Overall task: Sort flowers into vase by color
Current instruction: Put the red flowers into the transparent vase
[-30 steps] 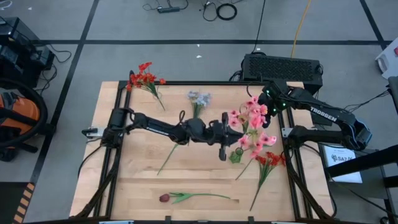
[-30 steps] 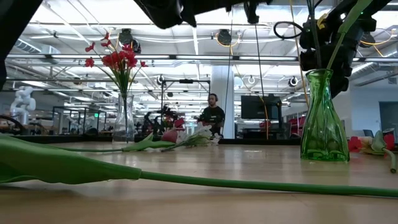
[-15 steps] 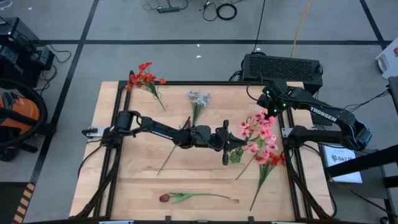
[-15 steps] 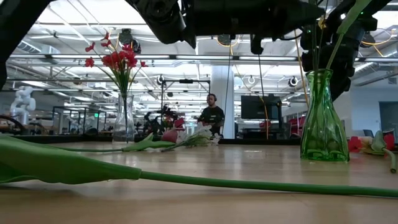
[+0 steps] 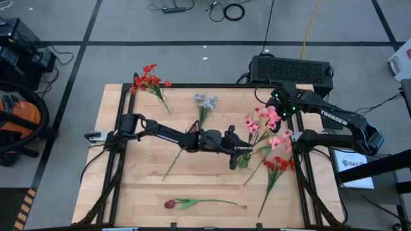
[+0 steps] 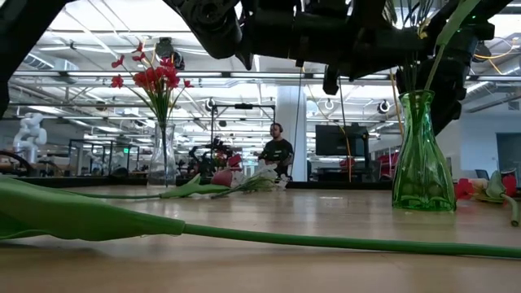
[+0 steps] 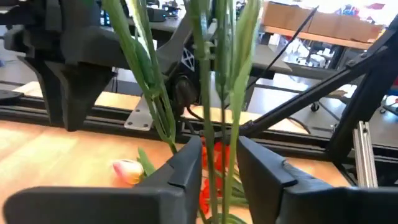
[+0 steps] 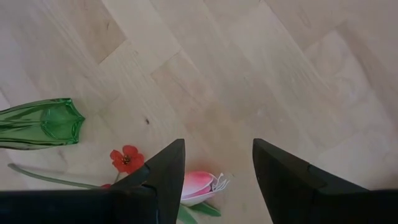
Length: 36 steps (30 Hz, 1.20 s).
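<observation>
The left gripper (image 7: pixel 219 163) stood right of frame centre in the high view, jaws parted around pink flower stems (image 7: pixel 214 93) without clamping them; those stems already stood in the green vase (image 5: pixel 243 160). This looked like the release step; next, a draw back to the left, clear. The right gripper (image 8: pixel 214 165), part open and empty, waited at upper right. The dark red tulip (image 5: pixel 169 204) lay bottom centre.

In the low view, the picture's top edge cuts off the stems rising from the green vase (image 6: pixel 422 155), hiding their blossoms. A far-off seated person (image 6: pixel 278 151) is plain to see. The left pincer (image 7: pixel 219 163) leaves the vase's mouth in view.
</observation>
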### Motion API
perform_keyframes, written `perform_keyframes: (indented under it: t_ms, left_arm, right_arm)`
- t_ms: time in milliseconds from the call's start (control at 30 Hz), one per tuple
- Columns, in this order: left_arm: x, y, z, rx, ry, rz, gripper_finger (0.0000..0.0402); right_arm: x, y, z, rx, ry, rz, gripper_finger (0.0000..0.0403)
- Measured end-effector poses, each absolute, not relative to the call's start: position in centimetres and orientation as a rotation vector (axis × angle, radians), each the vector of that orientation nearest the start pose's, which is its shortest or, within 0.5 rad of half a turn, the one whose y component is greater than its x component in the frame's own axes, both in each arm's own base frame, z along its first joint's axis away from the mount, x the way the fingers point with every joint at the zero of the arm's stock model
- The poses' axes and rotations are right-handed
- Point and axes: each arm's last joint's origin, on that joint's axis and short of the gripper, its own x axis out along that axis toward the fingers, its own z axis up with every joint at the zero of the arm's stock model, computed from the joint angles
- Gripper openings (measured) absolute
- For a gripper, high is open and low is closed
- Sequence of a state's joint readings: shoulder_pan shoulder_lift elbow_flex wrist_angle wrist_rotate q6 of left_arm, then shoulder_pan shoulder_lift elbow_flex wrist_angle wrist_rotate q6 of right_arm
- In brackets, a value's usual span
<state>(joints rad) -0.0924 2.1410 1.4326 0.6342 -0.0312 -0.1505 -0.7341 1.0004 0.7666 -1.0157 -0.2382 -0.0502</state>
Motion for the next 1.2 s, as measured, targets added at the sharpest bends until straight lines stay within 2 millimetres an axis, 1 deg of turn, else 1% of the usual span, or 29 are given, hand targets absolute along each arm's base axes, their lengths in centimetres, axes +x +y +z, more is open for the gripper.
perform_keyframes:
  t_ms: [200,333,467,600,767,900,1000,1100,1200]
  left_arm:
    - [48.2,-4.4,20.6,-0.145,0.080,-0.056,0.0156]
    - [47.5,-4.3,21.6,-0.110,0.166,-0.056,0.0170]
    - [46.1,-4.0,23.5,-0.098,0.276,-0.046,0.0171]
    - [44.6,-3.7,26.3,-0.062,0.285,-0.045,0.0171]
    - [42.2,-3.3,29.3,0.029,0.341,-0.045,0.0171]
    - [39.5,-2.3,31.3,0.014,0.460,0.014,0.0171]
    - [37.4,-1.4,32.3,0.018,0.548,0.077,0.0171]
    - [35.6,-0.8,32.8,0.018,0.646,0.128,0.0171]
    - [34.1,-0.2,32.4,0.011,0.761,0.180,0.0171]
  right_arm:
    - [12.3,-10.2,23.6,0.556,1.120,-0.407,0.0180]
    - [12.3,-10.2,23.6,0.572,1.117,-0.418,0.0180]
    - [12.3,-10.2,23.6,0.583,1.116,-0.426,0.0180]
    - [12.4,-10.2,23.6,0.620,1.107,-0.452,0.0180]
    - [12.4,-10.2,23.6,0.670,1.096,-0.488,0.0180]
    - [12.3,-10.2,23.6,0.734,1.084,-0.537,0.0180]
    - [12.3,-10.2,23.6,0.792,1.077,-0.589,0.0180]
    - [12.0,-10.1,23.6,0.846,1.081,-0.677,0.0180]
    - [11.8,-9.9,23.7,0.893,1.073,-0.731,0.0180]
